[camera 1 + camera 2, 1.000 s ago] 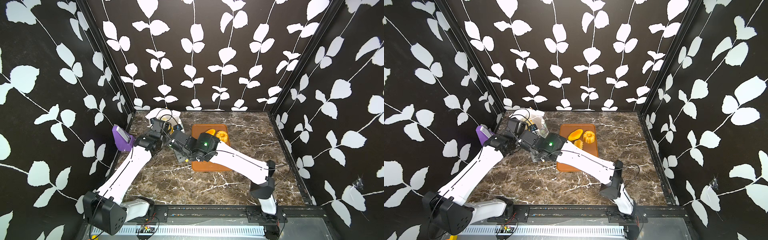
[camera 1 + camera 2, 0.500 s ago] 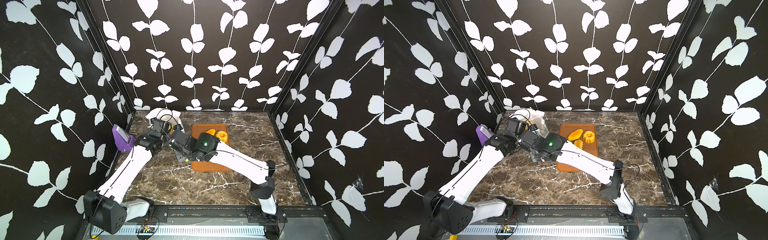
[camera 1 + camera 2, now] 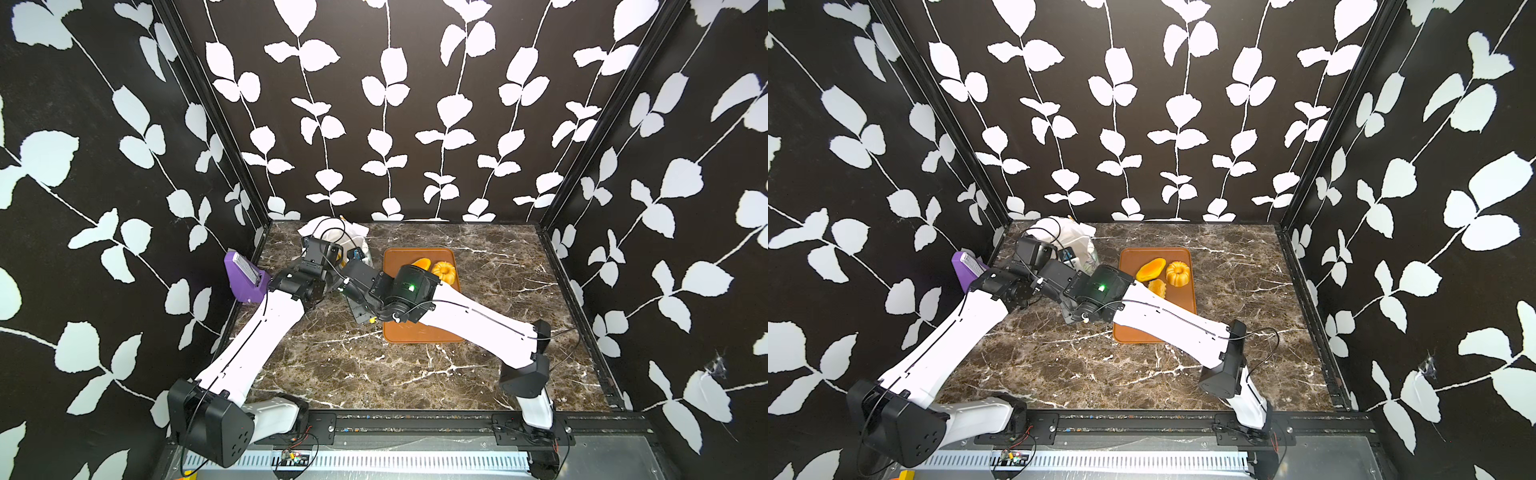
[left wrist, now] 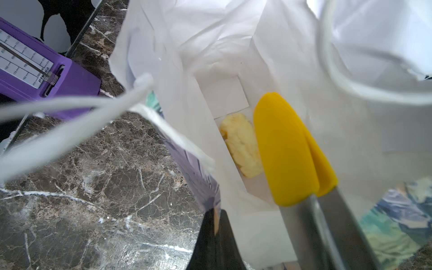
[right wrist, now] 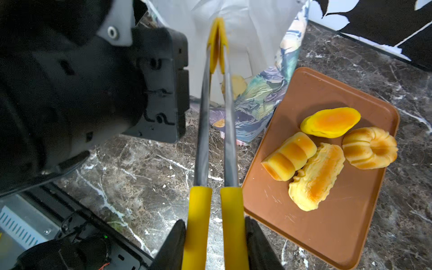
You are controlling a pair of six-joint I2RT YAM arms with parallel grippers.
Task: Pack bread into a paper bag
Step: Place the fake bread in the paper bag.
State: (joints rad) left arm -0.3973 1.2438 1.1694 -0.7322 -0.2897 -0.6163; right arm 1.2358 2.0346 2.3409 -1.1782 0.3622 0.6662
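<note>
Paper bag (image 4: 233, 58) rim pinched by left gripper (image 4: 215, 231) to hold its mouth open; right gripper (image 5: 215, 245) clenches tongs (image 5: 216, 117), tips closed inside (one loaf (image 4: 240, 145) already lies within).

High stereo pair looking down, wrist cameras close, sharing paper bag (image 4: 233, 58)

Looks down into the open paper bag (image 4: 233, 46).
Finds a pale ridged loaf (image 4: 240, 145) on the white bottom, partly hidden behind the pressed-together yellow tips of the tongs (image 4: 285, 149); catches the left gripper (image 4: 214, 226) pinching the printed rim, a white cord handle (image 4: 58, 131) looping across, and a purple box (image 4: 70, 79) on the counter (image 4: 93, 187) by its wall edge.
</note>
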